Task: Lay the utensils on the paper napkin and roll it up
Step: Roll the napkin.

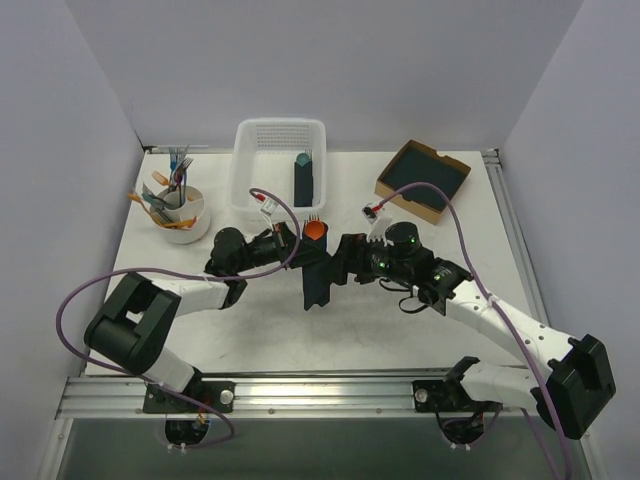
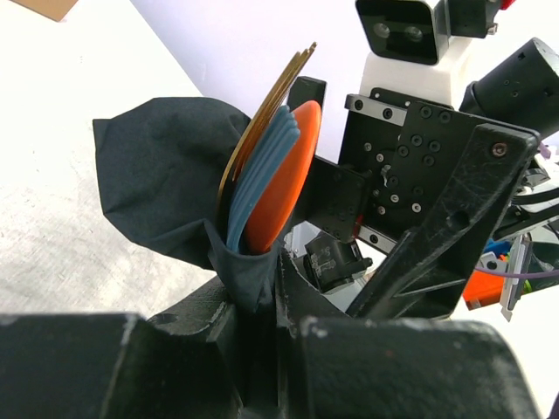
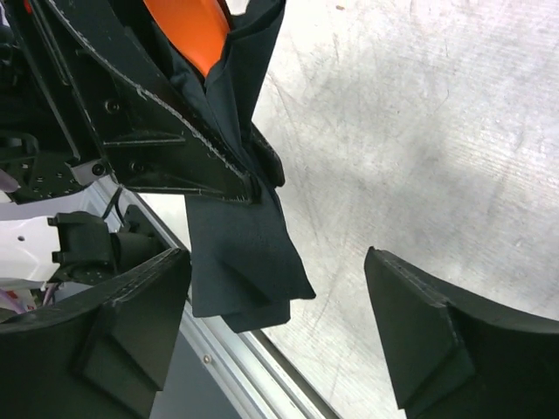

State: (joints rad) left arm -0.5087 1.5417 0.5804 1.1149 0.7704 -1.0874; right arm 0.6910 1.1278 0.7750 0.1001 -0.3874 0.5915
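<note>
My left pincer [image 2: 262, 305]: clenched on one rolled napkin [image 1: 318, 275], mid-frame
My right pincer [image 3: 275, 271]: released, beside it
Spoon [image 1: 315, 230]: one, orange, at its top

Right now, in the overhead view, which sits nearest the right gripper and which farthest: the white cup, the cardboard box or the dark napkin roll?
From the right gripper:
1. Napkin roll, just to its left.
2. Cardboard box, at the back right.
3. White cup, far left.
</note>
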